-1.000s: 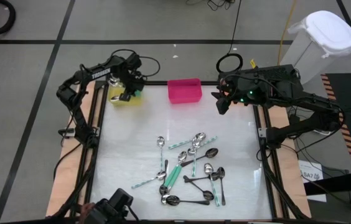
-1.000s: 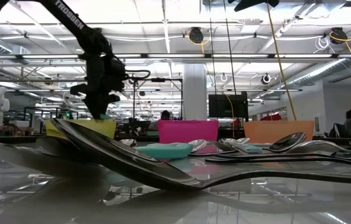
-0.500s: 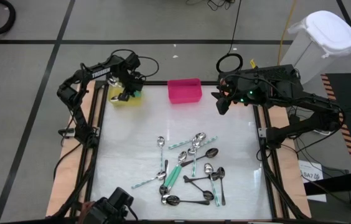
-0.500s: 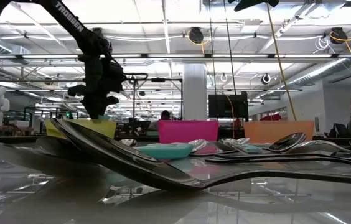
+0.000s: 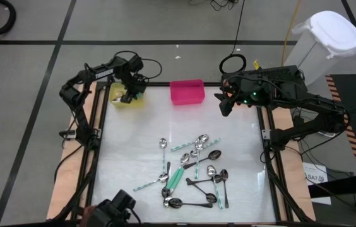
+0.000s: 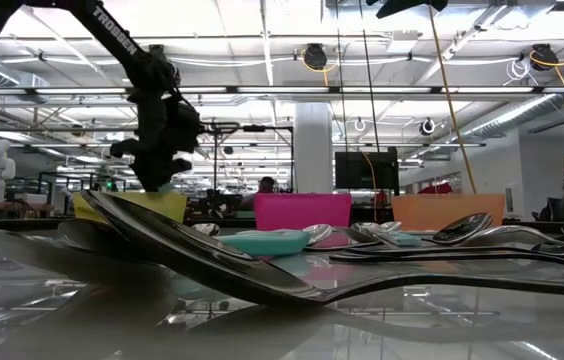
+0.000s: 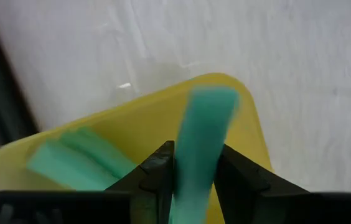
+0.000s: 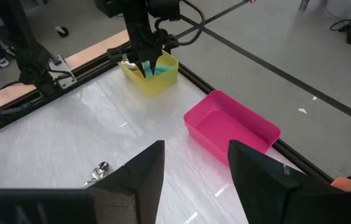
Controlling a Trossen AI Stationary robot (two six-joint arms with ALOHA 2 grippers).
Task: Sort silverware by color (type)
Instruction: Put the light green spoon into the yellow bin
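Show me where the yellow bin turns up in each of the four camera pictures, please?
High view: yellow bin at the table's far left corner, under the left gripper.
Low view: a yellow strip at the left, behind the spoons.
Left wrist view: it fills the middle, behind a teal spoon handle between the fingers.
Right wrist view: far off.
Shared landmark, except in the left wrist view: the pink bin.
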